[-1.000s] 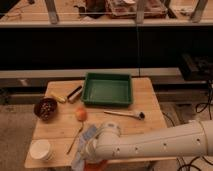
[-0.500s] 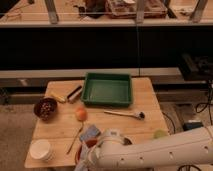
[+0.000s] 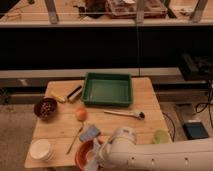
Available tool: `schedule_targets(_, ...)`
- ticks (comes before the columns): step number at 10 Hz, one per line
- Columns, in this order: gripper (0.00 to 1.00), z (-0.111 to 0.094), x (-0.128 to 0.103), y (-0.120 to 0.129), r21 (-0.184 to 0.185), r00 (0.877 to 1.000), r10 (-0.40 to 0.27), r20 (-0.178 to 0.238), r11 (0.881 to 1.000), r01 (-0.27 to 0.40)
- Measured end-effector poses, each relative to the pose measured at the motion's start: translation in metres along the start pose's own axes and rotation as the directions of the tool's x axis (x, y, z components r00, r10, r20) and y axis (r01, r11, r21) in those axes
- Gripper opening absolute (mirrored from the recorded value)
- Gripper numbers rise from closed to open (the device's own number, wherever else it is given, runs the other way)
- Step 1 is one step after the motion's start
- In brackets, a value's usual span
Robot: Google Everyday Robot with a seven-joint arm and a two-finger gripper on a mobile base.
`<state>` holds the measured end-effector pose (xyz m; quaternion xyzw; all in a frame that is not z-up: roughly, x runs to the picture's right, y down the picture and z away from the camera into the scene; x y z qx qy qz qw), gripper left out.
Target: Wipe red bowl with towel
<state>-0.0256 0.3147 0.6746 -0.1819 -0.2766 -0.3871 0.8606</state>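
Gripper (image 3: 96, 158): hung at the table's 6 o'clock edge, over the bowl; whether the jaws were apart or together could not be told.
Red bowl (image 3: 83, 154): sat at 7 o'clock on the wooden table (image 3: 145, 107), partly hidden by the arm.
Towel (image 3: 90, 133): lay just at 12 o'clock of the bowl.
Green tray (image 3: 107, 90): at 12 o'clock.
Orange (image 3: 81, 114): near centre.
White cup (image 3: 40, 149): at 8 o'clock.
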Motion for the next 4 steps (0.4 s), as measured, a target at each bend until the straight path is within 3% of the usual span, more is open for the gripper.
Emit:
schedule_targets(2,0.0,0.0,0.012,-0.009,-0.012,1.0,0.005,0.008,1.0,-0.005)
schedule_targets(4,0.0,-0.001,0.012,-0.026,0.022,1.0,-0.009,0.029,1.0,0.008)
